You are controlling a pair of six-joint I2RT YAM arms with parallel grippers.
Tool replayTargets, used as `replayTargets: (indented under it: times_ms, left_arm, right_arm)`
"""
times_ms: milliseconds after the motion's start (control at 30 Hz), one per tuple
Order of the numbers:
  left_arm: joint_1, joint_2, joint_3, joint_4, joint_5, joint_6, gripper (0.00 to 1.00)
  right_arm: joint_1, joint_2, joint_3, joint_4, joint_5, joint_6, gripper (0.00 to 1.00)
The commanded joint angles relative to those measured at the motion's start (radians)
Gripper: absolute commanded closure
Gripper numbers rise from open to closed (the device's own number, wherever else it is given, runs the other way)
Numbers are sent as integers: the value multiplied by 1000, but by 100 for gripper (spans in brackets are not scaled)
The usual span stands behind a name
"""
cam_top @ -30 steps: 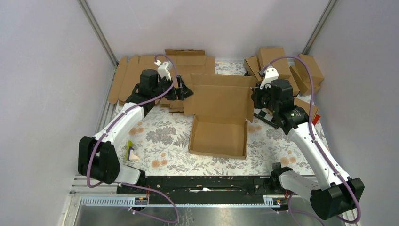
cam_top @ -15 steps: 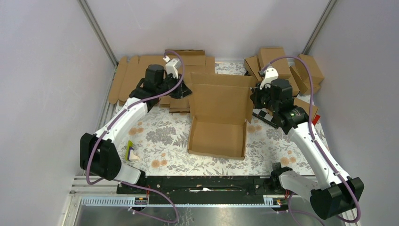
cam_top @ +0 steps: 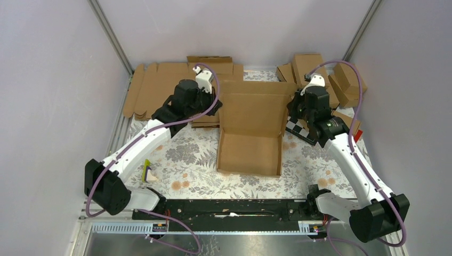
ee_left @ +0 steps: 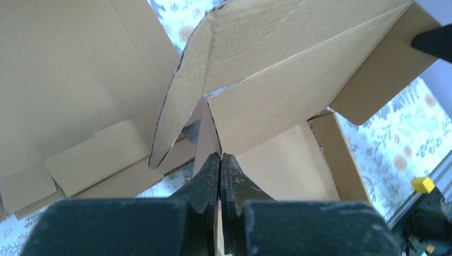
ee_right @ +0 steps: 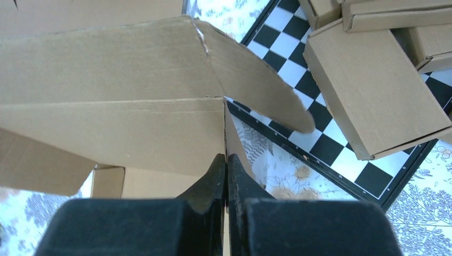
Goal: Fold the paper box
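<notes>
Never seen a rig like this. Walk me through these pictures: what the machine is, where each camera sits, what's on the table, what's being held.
Two robot arms are bolted side by side: the left arm and the right arm. One picture looks down from above; the other two come from cameras on each wrist. On the flowered cloth sits a half-folded paper box, its back panel standing up. Each arm's jaws are shut on one side of that panel. Behind lie flat cardboard blanks, finished boxes and a checkerboard.
</notes>
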Motion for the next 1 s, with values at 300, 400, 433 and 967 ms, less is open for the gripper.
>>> replayTargets:
  times_ms: [300, 400, 433, 967]
  left_arm:
    - [-190, -362, -518, 632, -184, -131, 100]
    - [-274, -395, -607, 693, -268, -147, 100]
    - [-323, -399, -628, 712, -307, -143, 100]
    - [-508, -400, -624, 498, -455, -148, 100]
  right_arm:
    - [183, -213, -308, 399, 120, 140, 100]
    - [221, -269, -402, 415, 142, 128, 100]
    - [229, -286, -427, 421, 149, 128, 100]
    - [241, -502, -528, 230, 211, 135, 92]
